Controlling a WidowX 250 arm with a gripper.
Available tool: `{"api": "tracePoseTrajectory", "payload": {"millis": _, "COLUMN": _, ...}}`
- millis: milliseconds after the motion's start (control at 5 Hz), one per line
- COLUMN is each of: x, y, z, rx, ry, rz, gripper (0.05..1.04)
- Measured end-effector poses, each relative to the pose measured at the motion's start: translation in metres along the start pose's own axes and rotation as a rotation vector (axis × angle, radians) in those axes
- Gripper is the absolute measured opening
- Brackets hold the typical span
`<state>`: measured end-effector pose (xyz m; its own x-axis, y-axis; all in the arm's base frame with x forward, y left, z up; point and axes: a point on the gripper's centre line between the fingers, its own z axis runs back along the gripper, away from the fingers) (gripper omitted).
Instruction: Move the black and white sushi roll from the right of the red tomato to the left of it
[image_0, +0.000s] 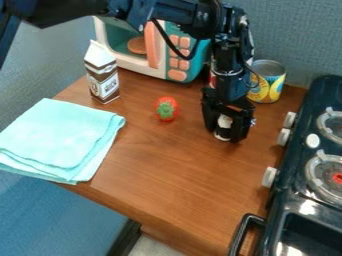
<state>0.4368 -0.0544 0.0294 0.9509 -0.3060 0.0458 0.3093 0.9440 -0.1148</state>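
Claw (229, 133) low over table (167, 170), at small white-and-dark object (225, 121) between toy tomato (166, 109) and stove (294, 165). Cannot tell if claw pinches object. Centre claw, confirm grip before lifting; raise vertically, avoiding can (270, 81) behind.

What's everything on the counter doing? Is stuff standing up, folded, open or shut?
Tool: hanging down around a small white-and-dark thing
Carton: upright, top closed
Can: upright
Toy microwave: upright; door, can't tell
Cloth: folded, flat, partly past the edge
Red toy: green leafy end towards us
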Motion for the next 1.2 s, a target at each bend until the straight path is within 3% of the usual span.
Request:
{"api": "tracePoseTrajectory", "payload": {"millis": 200, "x": 0.001, "y": 0.001, "z": -0.004, "rx": 0.003, "ry": -0.005, "rz": 0.013, "gripper": 0.967}}
{"api": "tracePoseTrajectory", "payload": {"millis": 400, "x": 0.002, "y": 0.003, "z": -0.005, "rx": 0.018, "ry": -0.013, "rz": 0.015, "gripper": 0.698}}
{"api": "tracePoseTrajectory", "payload": {"millis": 600, "x": -0.002, "y": 0.004, "z": -0.004, "rx": 0.027, "ry": -0.02, "rz": 0.029, "gripper": 0.581}}
{"api": "tracePoseTrajectory", "payload": {"millis": 800, "x": 0.0, "y": 0.003, "z": 0.009, "rx": 0.04, "ry": -0.066, "rz": 0.048, "gripper": 0.58}}
{"api": "tracePoseTrajectory", "payload": {"millis": 1200, "x": 0.011, "y": 0.004, "z": 0.033, "rx": 0.048, "ry": -0.111, "rz": 0.055, "gripper": 0.58}}
